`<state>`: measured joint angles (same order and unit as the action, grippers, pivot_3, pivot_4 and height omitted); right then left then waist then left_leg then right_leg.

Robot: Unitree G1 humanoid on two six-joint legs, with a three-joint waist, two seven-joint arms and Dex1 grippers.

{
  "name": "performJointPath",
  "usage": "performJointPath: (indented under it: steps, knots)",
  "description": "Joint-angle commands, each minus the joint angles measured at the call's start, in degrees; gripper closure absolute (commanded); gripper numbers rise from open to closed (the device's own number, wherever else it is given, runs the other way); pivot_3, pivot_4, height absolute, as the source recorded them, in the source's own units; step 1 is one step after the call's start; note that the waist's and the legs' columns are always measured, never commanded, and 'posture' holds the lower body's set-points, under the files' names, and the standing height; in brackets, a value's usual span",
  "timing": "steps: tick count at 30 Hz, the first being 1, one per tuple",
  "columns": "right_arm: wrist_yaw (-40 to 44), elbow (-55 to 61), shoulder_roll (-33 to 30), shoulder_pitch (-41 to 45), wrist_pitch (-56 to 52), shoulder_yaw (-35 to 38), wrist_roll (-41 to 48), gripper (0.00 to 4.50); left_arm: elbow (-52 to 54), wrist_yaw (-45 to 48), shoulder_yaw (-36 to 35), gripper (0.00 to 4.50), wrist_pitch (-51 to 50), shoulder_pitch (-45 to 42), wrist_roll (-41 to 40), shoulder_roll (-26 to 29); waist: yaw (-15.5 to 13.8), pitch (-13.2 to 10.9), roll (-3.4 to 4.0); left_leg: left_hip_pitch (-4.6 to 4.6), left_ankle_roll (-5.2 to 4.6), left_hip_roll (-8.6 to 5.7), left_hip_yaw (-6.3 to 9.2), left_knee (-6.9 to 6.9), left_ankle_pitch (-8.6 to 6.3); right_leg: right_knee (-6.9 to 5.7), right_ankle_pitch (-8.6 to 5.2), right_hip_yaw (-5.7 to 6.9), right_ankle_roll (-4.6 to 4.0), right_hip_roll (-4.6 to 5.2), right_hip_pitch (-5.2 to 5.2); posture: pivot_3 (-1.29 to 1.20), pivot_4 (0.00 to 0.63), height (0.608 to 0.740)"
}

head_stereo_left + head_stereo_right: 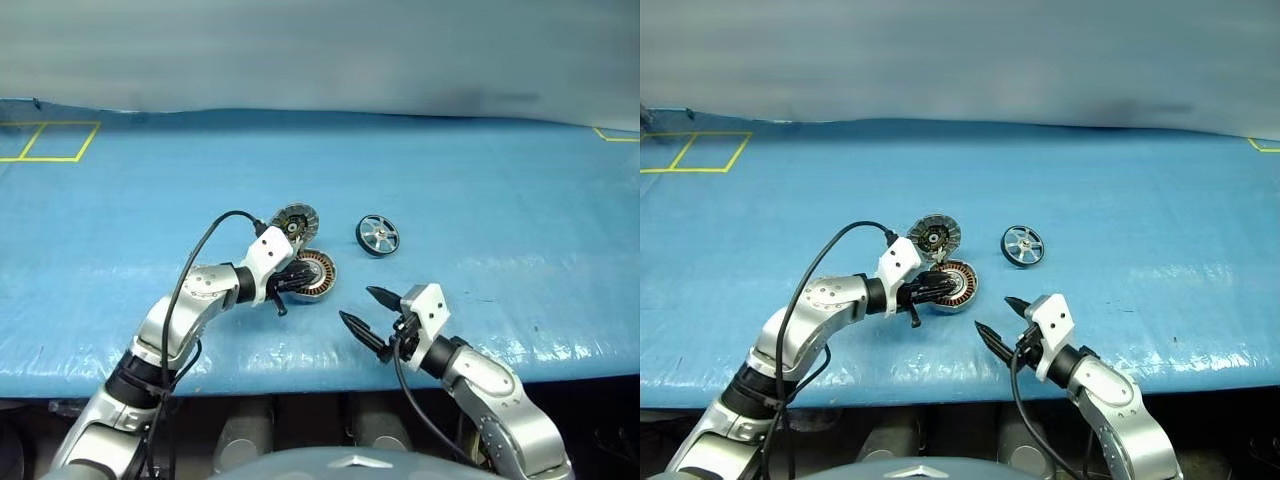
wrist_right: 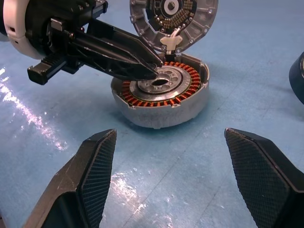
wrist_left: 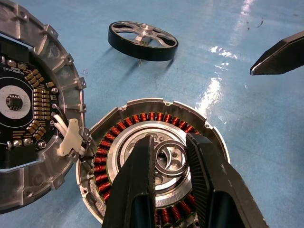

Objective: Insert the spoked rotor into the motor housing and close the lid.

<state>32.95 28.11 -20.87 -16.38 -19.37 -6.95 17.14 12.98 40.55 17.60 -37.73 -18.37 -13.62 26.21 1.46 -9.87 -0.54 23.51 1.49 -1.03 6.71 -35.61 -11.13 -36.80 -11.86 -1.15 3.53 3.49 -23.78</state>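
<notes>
A: Left wrist view has the left claw [image 3: 173,190] right over the housing [image 3: 142,118], fingers narrowly parted around the silver centre and most likely gripping it. The lid [image 3: 38,95] stands swung open just behind the housing, on its hinge.

B: And the rotor [image 1: 377,235]?

A: Lying flat on the blue table [image 1: 500,200], just to the right of the housing and clear of it, roughly mid-table, well back from the near edge. Nothing touches it.

B: So the rotor has yet to be picked up. The right claw [image 1: 362,308] hangs wide open and empty near the front edge, in front of the housing.

A: I'd send that one to the rotor: pinch across the black rim, keep it level, bring it squarely above the centre and lower it without scraping the copper windings. The left claw should clear off the centre first, perhaps steadying the shell's outer wall instead.

B: Anything unclear?

A: Whether the left fingertips actually touch the hub; I can't tell for sure. The hinge is mostly hidden behind a white plug, and the rotor's underside can't be seen.
</notes>
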Motion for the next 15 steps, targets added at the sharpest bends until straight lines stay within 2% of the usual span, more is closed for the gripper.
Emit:
performJointPath:
  steps: [1, 15]
  knots:
    - [0.5, -1.5, -0.1, 0.2, 2.6, -1.1, -1.0, 0.66, -1.1, 0.6, 1.2, 3.85, 3.0, -1.5, 1.7, -0.4, -0.1, 0.0, 0.00, 0.00, 0.00, 0.00, 0.00, 0.00, 0.00, 0.00, 0.00, 0.00, 0.00, 0.00, 0.00, 0.00, 0.150, 0.740]
    - [-0.8, -3.0, 1.0, 0.8, 3.2, -1.0, -1.0, 0.66, -3.7, 2.2, 2.5, 3.85, 4.7, -3.0, 3.8, -1.3, -0.1, 0.0, 0.00, 0.00, 0.00, -0.01, 0.01, -0.02, 0.00, -0.02, 0.01, 0.00, 0.02, 0.00, 0.01, 0.00, 0.150, 0.740]
